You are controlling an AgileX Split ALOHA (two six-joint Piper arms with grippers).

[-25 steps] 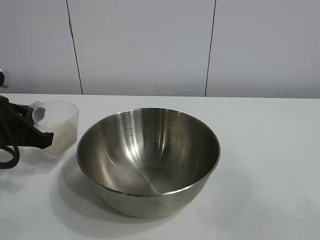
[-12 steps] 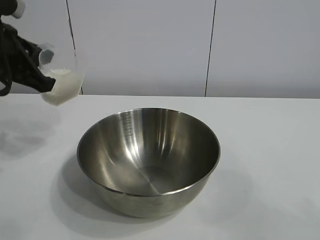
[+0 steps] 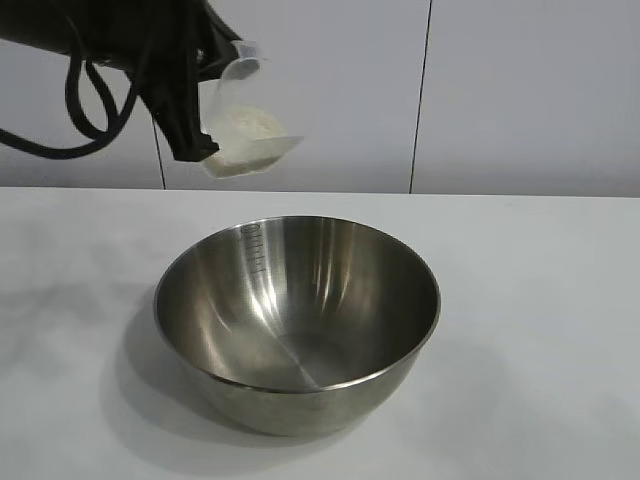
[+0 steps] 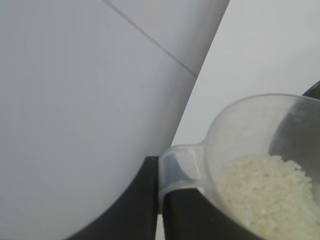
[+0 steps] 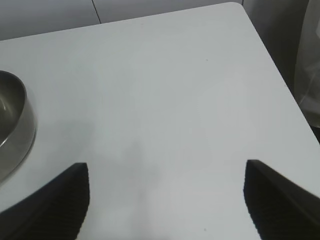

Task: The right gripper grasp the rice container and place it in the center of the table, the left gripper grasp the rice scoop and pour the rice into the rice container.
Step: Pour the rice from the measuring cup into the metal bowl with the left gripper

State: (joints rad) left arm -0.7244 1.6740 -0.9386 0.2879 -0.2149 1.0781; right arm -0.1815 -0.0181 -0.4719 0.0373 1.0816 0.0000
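Shiny steel bowl (image 3: 297,322) sits in the middle of the white surface (image 3: 540,330), empty inside; above its far left rim, well clear of it, the left gripper (image 3: 195,140) holds a frosted plastic cup (image 3: 245,125) tilted, its jaws clamped tight on the cup's handle; white rice (image 4: 265,192) lies heaped inside the cup; off to the bowl's side the right gripper (image 5: 165,200) hovers high over bare surface, jaws spread wide, holding nothing.
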